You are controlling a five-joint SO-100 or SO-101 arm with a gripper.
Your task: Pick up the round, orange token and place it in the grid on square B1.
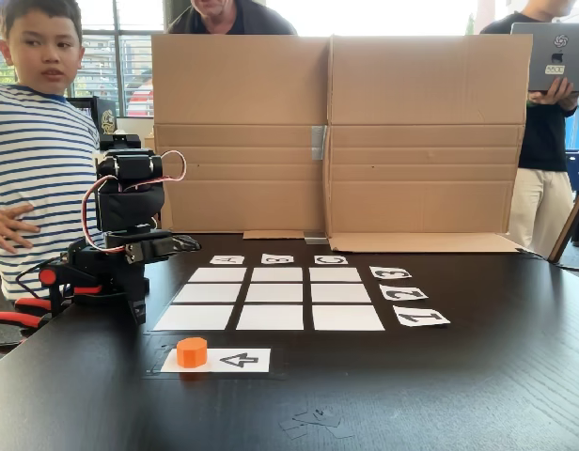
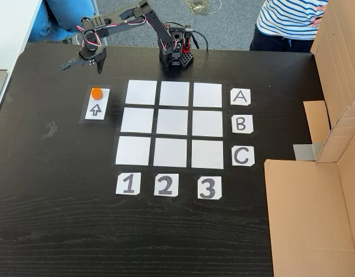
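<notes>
The orange token [image 1: 192, 351] [image 2: 97, 93] sits on the end of a white strip with a black arrow [image 1: 239, 360] [image 2: 96, 109], beside the grid on its column‑1 side. The grid [image 1: 276, 294] [image 2: 174, 120] holds nine bare white squares. Square B1 [image 1: 270, 318] [image 2: 136, 120] has nothing on it. My gripper [image 1: 166, 281] [image 2: 84, 66] hangs open above the table, short of the token on the arm's side, with nothing between its spread jaws. The arm is stretched out from its base [image 2: 176, 57] toward the token's side.
A tall cardboard screen [image 1: 336, 141] [image 2: 316, 213] stands along the table edge past the C label. A person in a striped shirt [image 1: 36, 160] stands close by the arm's base, and another holds a laptop [image 1: 551, 52]. Orange clamps [image 1: 22, 315] grip the table edge.
</notes>
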